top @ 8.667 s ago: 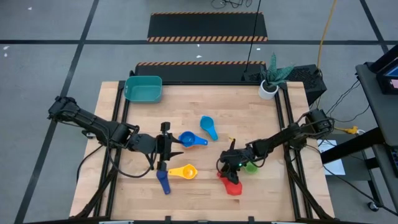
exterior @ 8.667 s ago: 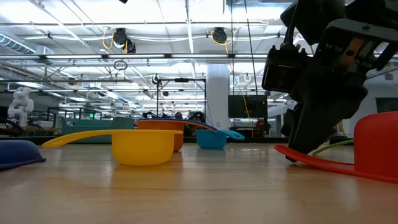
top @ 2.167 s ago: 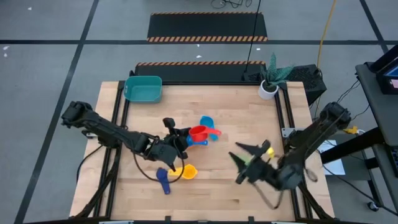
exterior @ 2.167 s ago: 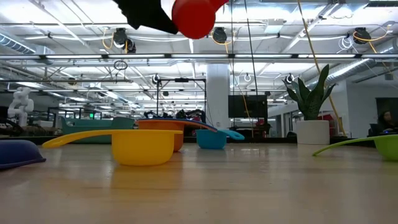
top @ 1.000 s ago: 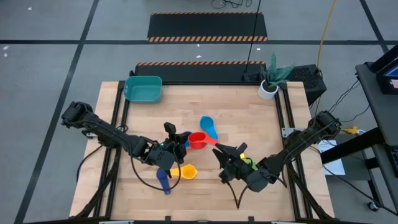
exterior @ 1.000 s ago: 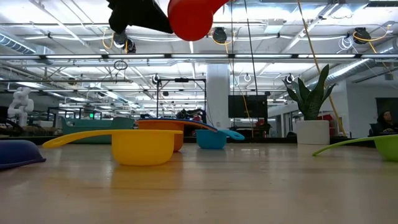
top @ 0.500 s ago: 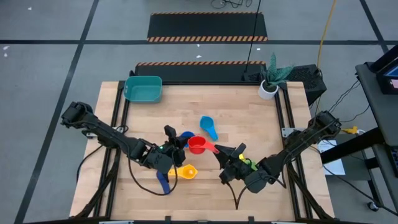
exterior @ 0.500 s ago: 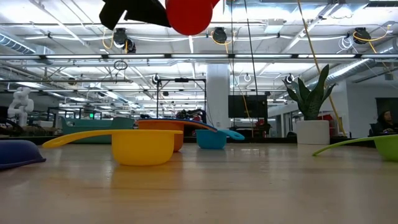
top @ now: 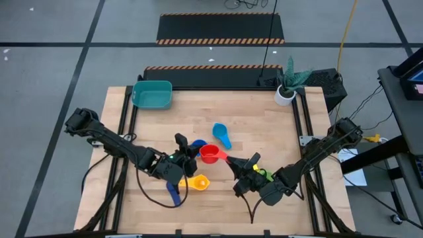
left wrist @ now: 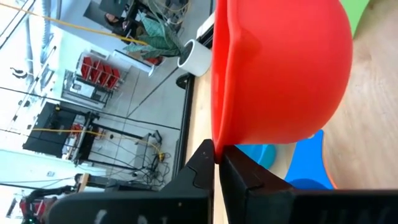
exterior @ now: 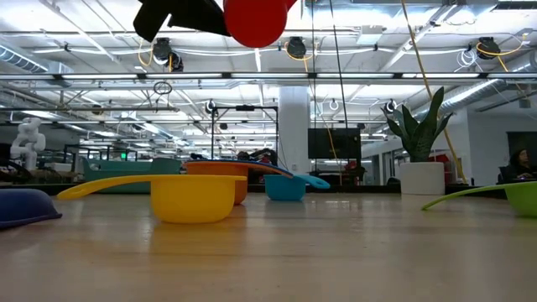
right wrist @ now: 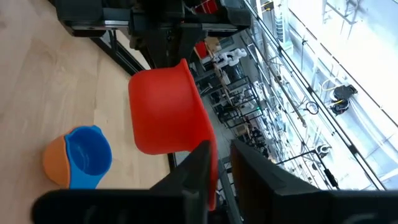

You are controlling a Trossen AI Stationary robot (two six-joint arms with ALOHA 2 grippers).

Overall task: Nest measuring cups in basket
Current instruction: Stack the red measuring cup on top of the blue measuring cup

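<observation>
The red plastic measuring cup (top: pixel 209 154) hung above the wooden table (top: pixel 264 125), held between 2 grippers. The left gripper (top: pixel 186 154) was clamped on its rim, and the right gripper (top: pixel 232 162) pinched its handle. The teal plastic basket (top: pixel 153 94) sat well apart at the far-left corner.

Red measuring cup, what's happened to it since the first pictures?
The red measuring cup left the table's front right, beside the right arm, and now hangs above mid-table. The left claw has pinched its rim, and the right claw has come up to its handle. The yellow cup, dark blue cup, light blue cup and basket stayed put.
</observation>
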